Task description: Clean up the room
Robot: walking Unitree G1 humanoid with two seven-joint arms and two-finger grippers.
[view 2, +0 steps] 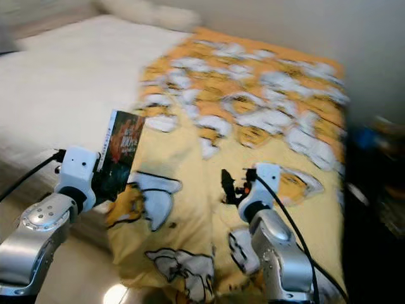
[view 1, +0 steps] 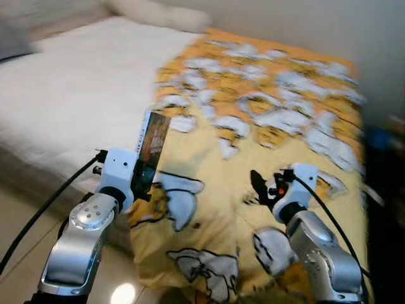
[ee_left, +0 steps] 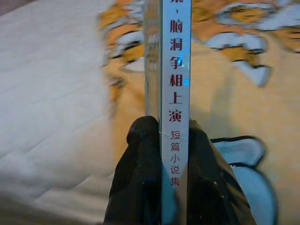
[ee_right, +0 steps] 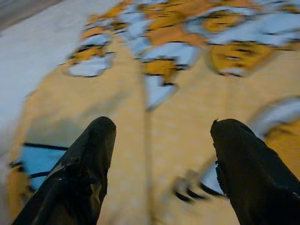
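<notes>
I held a book [view 1: 152,149] upright in my left gripper [ee_left: 161,154], its two black fingers [ee_left: 136,178] clamped on either side of the lower spine. The spine faced my left wrist camera, with a column of red printed characters running down it. Holding it on edge, cover toward my head cameras, kept it clear of the bedding and, I judged, ready to be carried off and shelved or laid flat elsewhere.

The book stood above the near edge of the bed [view 1: 69,95], over the seam where the bare white mattress met the yellow blanket [view 1: 253,126]. The blanket, printed with orange and white cartoon figures, covered the right half of the bed and hung over its near edge toward the floor [view 1: 19,221]. A pale pillow [view 1: 158,12] lay at the far edge of the bed, against the wall.

My right gripper [view 1: 262,187] hovered above the blanket near its near edge, fingers [ee_right: 89,154] spread well apart and holding nothing. I judged it free to straighten the blanket or take a second item.

No box, basket or other container could be made out. Dark shapes beyond the right edge of the bed were too blurred to identify.

As judged from the book in hand, tidying was under way, with the bedding not yet straightened.
</notes>
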